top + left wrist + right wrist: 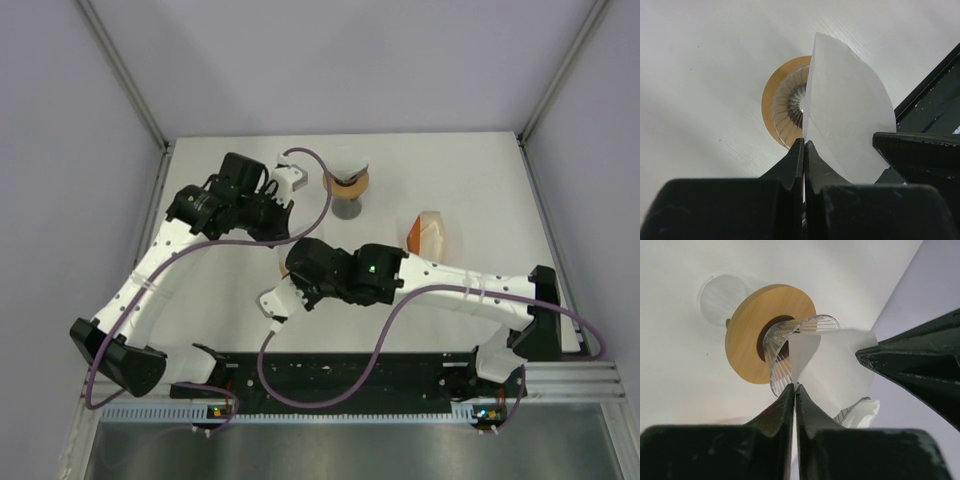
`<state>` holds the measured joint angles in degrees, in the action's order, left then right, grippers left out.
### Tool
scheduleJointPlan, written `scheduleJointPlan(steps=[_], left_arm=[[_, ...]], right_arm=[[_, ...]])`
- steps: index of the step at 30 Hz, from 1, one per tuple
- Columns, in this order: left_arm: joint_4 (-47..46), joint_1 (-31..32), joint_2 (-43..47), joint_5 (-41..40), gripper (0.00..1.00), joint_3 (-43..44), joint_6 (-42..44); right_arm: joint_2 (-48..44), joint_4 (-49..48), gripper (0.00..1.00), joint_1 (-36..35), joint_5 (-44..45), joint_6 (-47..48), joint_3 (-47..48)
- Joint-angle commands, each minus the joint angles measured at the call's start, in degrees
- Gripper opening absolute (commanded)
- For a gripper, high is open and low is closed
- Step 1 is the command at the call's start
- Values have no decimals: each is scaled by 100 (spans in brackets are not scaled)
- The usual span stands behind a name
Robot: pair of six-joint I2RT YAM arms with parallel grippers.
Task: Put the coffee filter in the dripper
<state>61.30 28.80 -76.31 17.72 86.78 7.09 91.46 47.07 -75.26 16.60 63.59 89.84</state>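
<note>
Together, left claw (804, 142) and right claw (793, 385) pinch the coffee filter (850, 110)

Robot lab: white-walled, framed table (480, 180)

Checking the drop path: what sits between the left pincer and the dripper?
The paper filter, pinched in the left pincer; in the left wrist view it hides part of the dripper.

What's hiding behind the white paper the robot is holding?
The dripper: its wooden ring and ribbed glass peek out past the coffee filter. The paper covers the rest, so that part cannot be seen.
</note>
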Motion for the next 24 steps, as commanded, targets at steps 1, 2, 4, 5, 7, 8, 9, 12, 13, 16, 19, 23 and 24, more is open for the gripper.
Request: scheduleJointPlan(steps=[1, 2, 4, 5, 7, 8, 9, 12, 13, 16, 19, 23, 24], left_arm=[[-408, -49, 406, 162, 0, -337, -41], [-443, -50, 415, 188, 0, -381, -59], [-478, -76, 433, 276, 0, -434, -68], [-487, -85, 451, 311, 0, -452, -68], [-540, -93, 468, 346, 0, -495, -94], [-575, -102, 477, 373, 0, -504, -103], [-592, -111, 486, 417, 0, -522, -103], [-637, -146, 503, 540, 0, -566, -147], [-654, -138, 503, 557, 0, -575, -173], [-663, -173, 503, 584, 0, -575, -208], [-672, -208, 512, 593, 0, -575, -235], [-689, -225, 512, 628, 0, -566, -270], [-698, -234, 512, 654, 0, -566, -287]], right_arm=[[-584, -662, 10, -41, -499, -496, -221], [-707, -821, 16, -50, -622, -540, -352], [-927, -1172, 33, -41, -868, -681, -563], [-1015, -1295, 41, -24, -991, -795, -660], [-1209, -1524, 50, 55, -1307, -1076, -757], [-1288, -1612, 53, 99, -1448, -1251, -801], [-1376, -1718, 54, 161, -1623, -1409, -828], [-1683, -2296, 58, 441, -2264, -2199, -1029], [-1815, -2577, 58, 582, -2458, -2637, -1152], [-2061, -3465, 53, 1039, -2855, -4008, -1495], [-2062, -3941, 36, 1207, -2488, -4916, -1698], [-1729, -3863, 10, 1198, -1942, -5839, -1488], [-1641, -3863, 4, 1198, -1828, -5980, -1452]])
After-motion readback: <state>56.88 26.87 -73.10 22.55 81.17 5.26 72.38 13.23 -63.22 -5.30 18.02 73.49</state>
